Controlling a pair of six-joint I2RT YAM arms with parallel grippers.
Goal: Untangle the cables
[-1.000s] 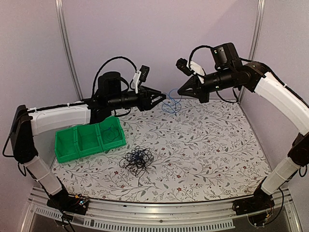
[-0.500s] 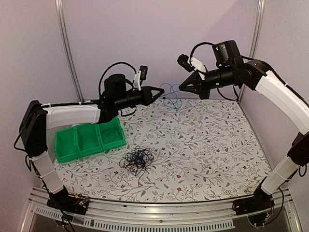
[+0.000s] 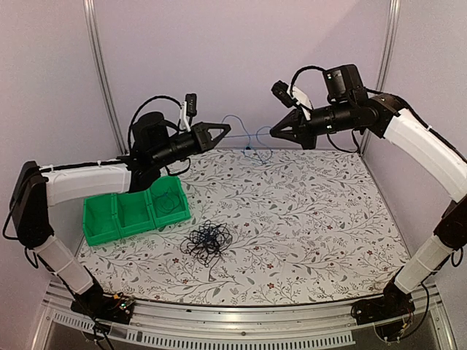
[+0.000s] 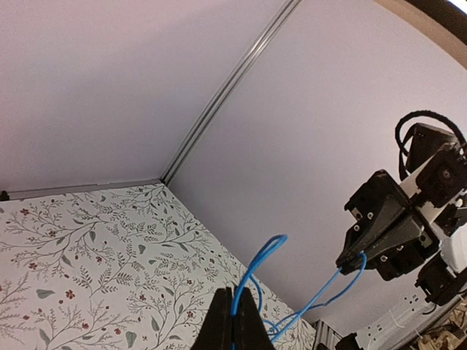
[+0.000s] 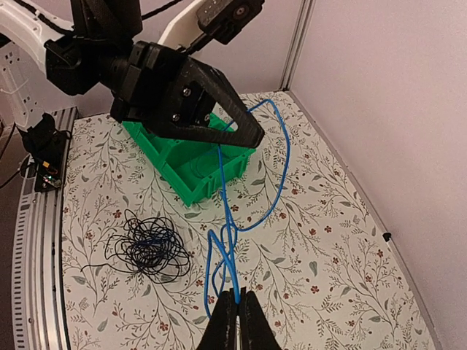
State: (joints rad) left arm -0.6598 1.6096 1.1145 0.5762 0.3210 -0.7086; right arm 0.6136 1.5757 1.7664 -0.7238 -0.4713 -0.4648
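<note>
A thin blue cable point(image 3: 246, 137) hangs in the air above the back of the table, strung between my two grippers. My left gripper point(image 3: 225, 130) is shut on one loop of the blue cable point(image 4: 257, 264), pinched between the closed tips of that left gripper point(image 4: 233, 293). My right gripper point(image 3: 274, 133) is shut on the other end of the blue cable point(image 5: 282, 169), which crosses over itself just above the right gripper point(image 5: 237, 294). A tangled bundle of black cables point(image 3: 208, 240) lies on the table, also seen as a black bundle point(image 5: 144, 244) in the right wrist view.
A green three-compartment bin point(image 3: 109, 227) stands at the left of the table, a thin green cable point(image 3: 169, 206) coiled in its right compartment. The same green bin point(image 5: 191, 191) shows under the left arm. Purple walls close off the back and sides.
The left gripper has shut on the blue cable and drawn back to the left. The grippers stand further apart, and the cable's loops are pulled out between them.
</note>
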